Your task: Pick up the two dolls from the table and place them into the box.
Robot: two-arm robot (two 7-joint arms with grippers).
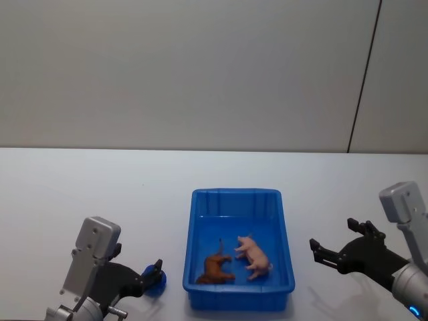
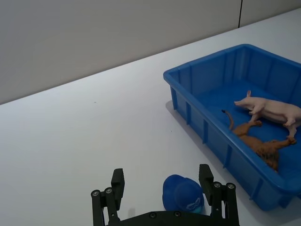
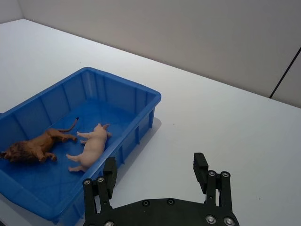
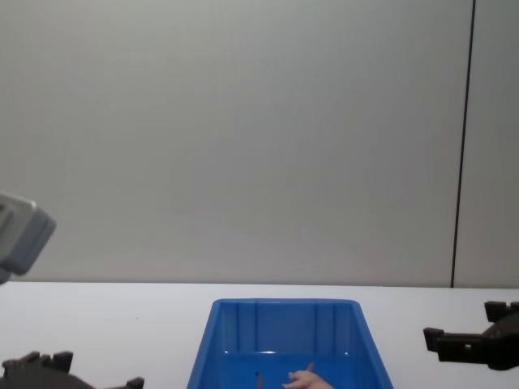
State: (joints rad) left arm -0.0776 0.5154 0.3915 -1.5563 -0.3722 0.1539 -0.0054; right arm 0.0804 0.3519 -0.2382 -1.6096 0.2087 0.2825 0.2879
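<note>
Blue doll (image 2: 183,194) between the left hand's (image 2: 162,181) spread fingers, left of the box (image 1: 287,254).
Pig (image 1: 253,257) and brown lion (image 1: 215,269) lie inside; right hand (image 1: 331,246) spread over bare worktop (image 1: 100,187).

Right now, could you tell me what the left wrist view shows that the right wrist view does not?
The left wrist view alone shows the dark blue doll on the table, between the open fingers of the left gripper. The right wrist view alone shows the open right gripper over bare table, beside the box. Both show the box holding the pale peach pig and the brown lion, lying on their sides.
</note>
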